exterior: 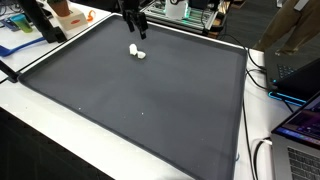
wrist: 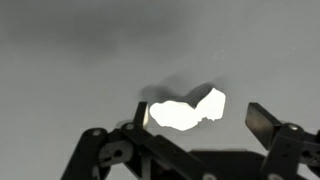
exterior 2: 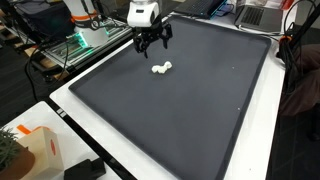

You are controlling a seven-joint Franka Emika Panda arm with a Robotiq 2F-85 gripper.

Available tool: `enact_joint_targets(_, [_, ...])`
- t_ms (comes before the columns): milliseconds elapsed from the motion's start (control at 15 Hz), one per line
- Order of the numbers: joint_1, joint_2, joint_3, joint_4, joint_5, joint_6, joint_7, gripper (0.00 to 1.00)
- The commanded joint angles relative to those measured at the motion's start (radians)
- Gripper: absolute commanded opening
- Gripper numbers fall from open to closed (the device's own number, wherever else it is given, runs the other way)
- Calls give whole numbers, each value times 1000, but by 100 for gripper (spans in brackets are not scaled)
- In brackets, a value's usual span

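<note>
Well, my gripper (exterior 2: 150, 47) hangs over the dark mat (exterior 2: 200, 120). My fingers (wrist: 262, 122) are spread wide and nothing is between them. The white lump (exterior 2: 161, 68) lies flat on the mat. In both exterior views it is nearer the mat's middle than the far edge. In an exterior view the lump (exterior: 137, 51) sits a little apart from my gripper, at about 6 o'clock from it. In the wrist view it shows between my two fingers, a bit toward 12 o'clock, and I do not touch it.

I think the lump is very light. It looks soft and crumpled, like a wad of tissue or cloth, but it is too bright and small to be sure. I guess it will squash a little and not break. It does not look slippery. In the wrist view it is longer from 9 to 3 o'clock than from 12 to 6. I would take hold across its fat middle, low near the mat, so it cannot slide away.
</note>
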Motion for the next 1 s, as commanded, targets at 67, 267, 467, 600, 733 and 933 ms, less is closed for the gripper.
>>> enact_joint_targets(67, [26, -116, 28, -199, -49, 272, 134, 100])
enact_joint_targets(267, [24, -79, 33, -163, -22, 269, 112, 100])
enact_joint_targets(467, [23, -75, 32, -152, -22, 267, 111, 100])
enact_joint_targets(600, [23, -93, 37, -187, -39, 360, 152, 100])
enact_joint_targets(733, [18, -113, 38, -228, -80, 462, 182, 100])
enact_joint_targets(933, [-5, -148, 37, -302, -193, 584, 249, 100])
